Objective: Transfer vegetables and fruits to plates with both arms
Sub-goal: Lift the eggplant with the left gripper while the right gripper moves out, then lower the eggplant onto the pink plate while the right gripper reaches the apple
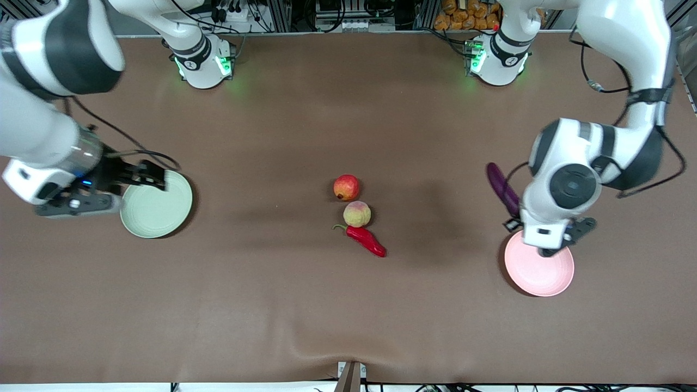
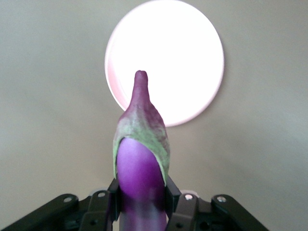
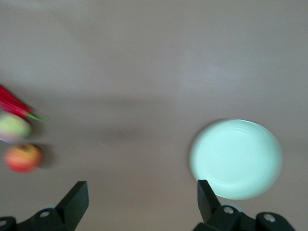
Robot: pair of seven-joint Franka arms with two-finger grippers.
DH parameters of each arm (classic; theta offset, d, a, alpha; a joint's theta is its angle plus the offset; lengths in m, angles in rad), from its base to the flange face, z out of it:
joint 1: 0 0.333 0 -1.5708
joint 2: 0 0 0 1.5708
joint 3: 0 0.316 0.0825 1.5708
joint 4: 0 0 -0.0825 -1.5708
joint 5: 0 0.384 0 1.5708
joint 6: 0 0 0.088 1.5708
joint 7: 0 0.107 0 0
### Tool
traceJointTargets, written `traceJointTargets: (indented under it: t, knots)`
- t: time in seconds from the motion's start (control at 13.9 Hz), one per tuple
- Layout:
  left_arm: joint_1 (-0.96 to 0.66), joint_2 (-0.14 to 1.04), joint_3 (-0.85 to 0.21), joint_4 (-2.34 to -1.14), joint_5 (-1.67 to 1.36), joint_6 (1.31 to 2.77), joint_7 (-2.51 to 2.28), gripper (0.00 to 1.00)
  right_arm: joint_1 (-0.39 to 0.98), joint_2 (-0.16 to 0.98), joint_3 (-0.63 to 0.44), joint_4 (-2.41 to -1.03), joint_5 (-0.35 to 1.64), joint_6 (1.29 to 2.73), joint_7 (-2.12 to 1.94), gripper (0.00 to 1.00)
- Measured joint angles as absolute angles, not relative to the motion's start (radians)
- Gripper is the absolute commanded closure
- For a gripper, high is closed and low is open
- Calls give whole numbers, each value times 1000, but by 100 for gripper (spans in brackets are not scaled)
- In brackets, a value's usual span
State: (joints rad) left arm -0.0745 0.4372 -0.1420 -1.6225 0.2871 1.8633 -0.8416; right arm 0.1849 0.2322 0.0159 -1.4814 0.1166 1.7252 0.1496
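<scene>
The left gripper [image 2: 142, 192] is clenched on the eggplant [image 2: 140, 154], holding it just short of the pink plate [image 1: 539, 269]. The right gripper [image 3: 142, 197] is moving, open, beside the green plate [image 1: 158, 209]. Pomegranate [image 1: 346, 187], peach [image 1: 356, 213] and chili [image 1: 366, 239] lie mid-worktop.

My work surface is a wide brown matte table covering [image 1: 283, 305], slightly rippled at its near edge, where a small grey metal bracket [image 1: 351, 375] pokes up.
</scene>
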Motion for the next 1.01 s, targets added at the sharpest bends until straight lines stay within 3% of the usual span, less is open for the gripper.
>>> traceJointTargets:
  t: [0.43,1.01]
  knots:
    - [62,507,-142,-1601,320,1999,-466,100,368,350,20,-1478,179,1903,532,0]
    - [74,761,-144,-1434,335,2161,-309,100,606,559,22,-1484,180,1941,780,0]
